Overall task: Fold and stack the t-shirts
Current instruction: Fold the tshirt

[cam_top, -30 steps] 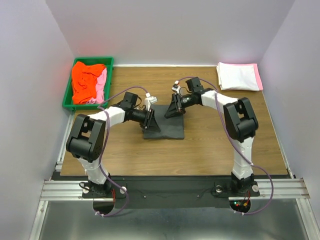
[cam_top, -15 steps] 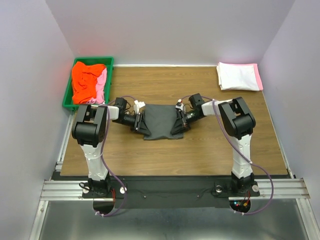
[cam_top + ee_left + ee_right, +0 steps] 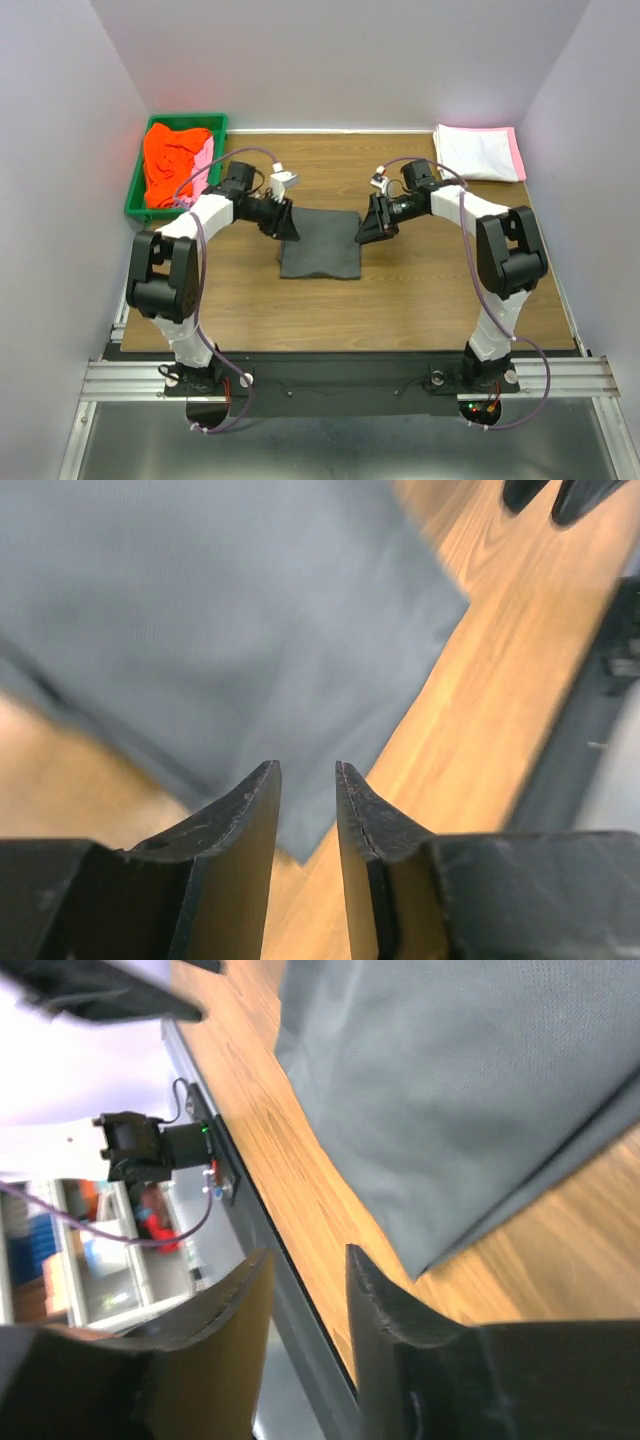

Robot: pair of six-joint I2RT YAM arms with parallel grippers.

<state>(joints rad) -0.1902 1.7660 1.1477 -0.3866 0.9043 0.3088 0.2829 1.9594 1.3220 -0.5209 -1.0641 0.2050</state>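
Note:
A dark charcoal t-shirt (image 3: pixel 320 245) lies folded flat as a rectangle in the middle of the table. It also fills the upper part of the left wrist view (image 3: pixel 220 610) and the right wrist view (image 3: pixel 470 1080). My left gripper (image 3: pixel 288 226) hovers over the shirt's left edge, its jaws a little apart with nothing between them (image 3: pixel 308 780). At the shirt's right edge my right gripper (image 3: pixel 368 230) is open too and holds nothing (image 3: pixel 305 1260). Orange-red and pink t-shirts (image 3: pixel 175 165) lie crumpled in the green bin. A folded white and pink stack (image 3: pixel 478 152) sits at the back right.
The green bin (image 3: pixel 135 190) stands at the table's back left corner. Grey walls enclose the table on three sides. A black rail (image 3: pixel 340 375) runs along the near edge by the arm bases.
Both grippers brought the lifted shirt edge over and down, then let go and drew back outward. The charcoal shirt now lies flat and folded.

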